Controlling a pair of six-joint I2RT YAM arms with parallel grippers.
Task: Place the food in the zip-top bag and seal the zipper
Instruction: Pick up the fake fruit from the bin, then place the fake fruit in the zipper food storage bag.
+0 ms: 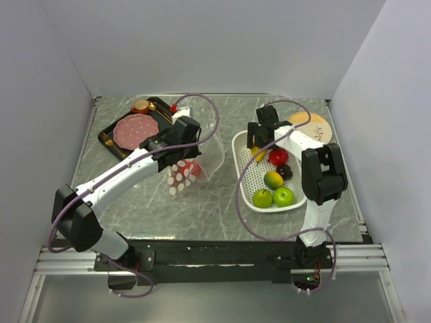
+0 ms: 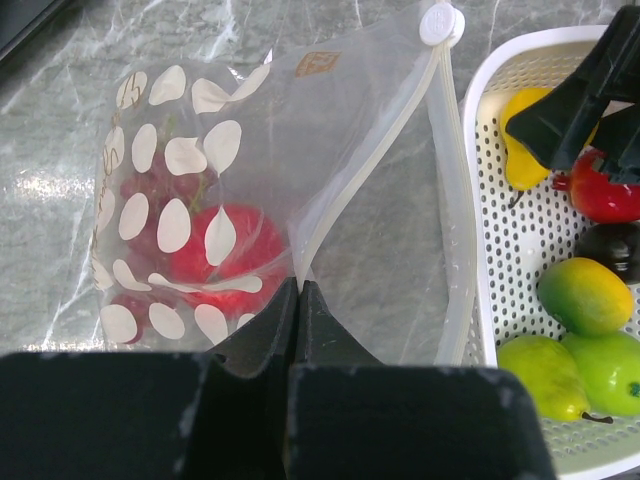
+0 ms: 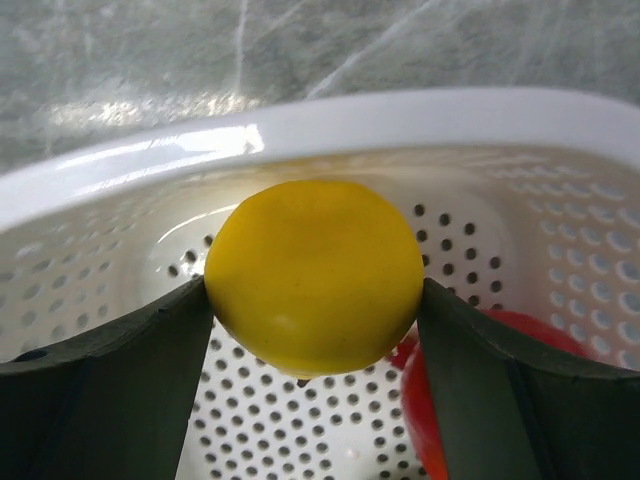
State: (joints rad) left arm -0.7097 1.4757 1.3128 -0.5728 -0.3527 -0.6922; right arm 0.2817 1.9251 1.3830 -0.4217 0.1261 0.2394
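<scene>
My left gripper (image 1: 176, 149) is shut on the mouth edge of the zip-top bag (image 1: 195, 161), holding it up off the table. In the left wrist view the bag (image 2: 190, 190) holds a red fruit (image 2: 235, 250) and reddish grapes (image 2: 150, 190). Its white zipper (image 2: 370, 150) runs up to a round slider (image 2: 441, 22), and the mouth gapes toward the basket. My right gripper (image 1: 259, 147) is shut on a yellow fruit (image 3: 315, 270) inside the white basket (image 1: 246, 178). A red apple (image 1: 278, 157), a dark plum (image 1: 285, 171), an orange-green citrus (image 1: 273, 180) and two green apples (image 1: 283, 196) lie there.
A black tray (image 1: 108, 134) at the back left holds a pink dotted plate (image 1: 135, 130) and a brown round piece (image 1: 141, 105). A tan plate (image 1: 316, 124) sits at the back right. White walls enclose the table on three sides.
</scene>
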